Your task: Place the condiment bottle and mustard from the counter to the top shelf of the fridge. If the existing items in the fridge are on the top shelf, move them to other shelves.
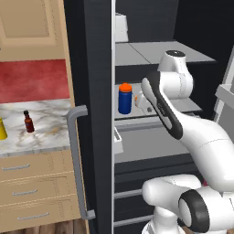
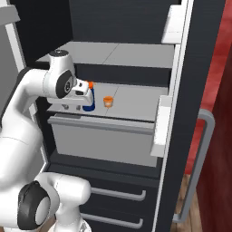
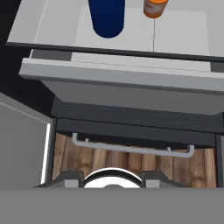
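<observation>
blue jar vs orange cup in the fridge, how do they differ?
The blue jar is a tall dark blue cylinder with an orange lid; the orange cup is far shorter, slimmer and orange. The jar stands beside the arm's wrist, the cup farther right. Both stand upright on one grey shelf.

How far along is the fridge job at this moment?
Done: nothing delivered; the condiment bottle and mustard stand on the counter, not on the top shelf. The jar and cup sit on the shelf below, so no clearing looks needed. In hand: nothing; the gripper hangs open beside the jar. Left: both bottles.
</observation>
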Tool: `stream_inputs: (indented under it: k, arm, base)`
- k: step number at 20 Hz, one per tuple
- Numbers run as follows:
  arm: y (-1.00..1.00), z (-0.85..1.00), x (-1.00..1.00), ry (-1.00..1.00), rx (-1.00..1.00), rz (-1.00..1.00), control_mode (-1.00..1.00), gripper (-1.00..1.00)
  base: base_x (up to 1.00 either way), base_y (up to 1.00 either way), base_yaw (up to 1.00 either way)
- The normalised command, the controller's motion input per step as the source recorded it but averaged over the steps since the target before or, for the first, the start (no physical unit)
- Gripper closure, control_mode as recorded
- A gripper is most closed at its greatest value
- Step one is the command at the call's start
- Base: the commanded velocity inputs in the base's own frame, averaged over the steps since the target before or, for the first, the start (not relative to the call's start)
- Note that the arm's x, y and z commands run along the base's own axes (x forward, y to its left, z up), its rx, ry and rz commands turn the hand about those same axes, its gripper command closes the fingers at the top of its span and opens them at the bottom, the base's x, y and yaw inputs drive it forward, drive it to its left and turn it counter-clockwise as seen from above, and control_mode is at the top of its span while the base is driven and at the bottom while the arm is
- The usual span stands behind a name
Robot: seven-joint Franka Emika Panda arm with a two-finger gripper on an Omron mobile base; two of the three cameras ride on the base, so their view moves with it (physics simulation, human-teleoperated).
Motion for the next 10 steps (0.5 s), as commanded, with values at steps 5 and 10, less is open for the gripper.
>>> stream_inputs:
  k: [5,10]
  arm:
    - [0.0,0.0,-0.02,0.0,0.0,0.0,-1.0,-1.0]
    - [0.0,0.0,0.0,0.0,0.0,0.0,-1.0,-1.0]
  base:
    - [0.0,0.0,0.0]
    - [0.0,0.0,0.0]
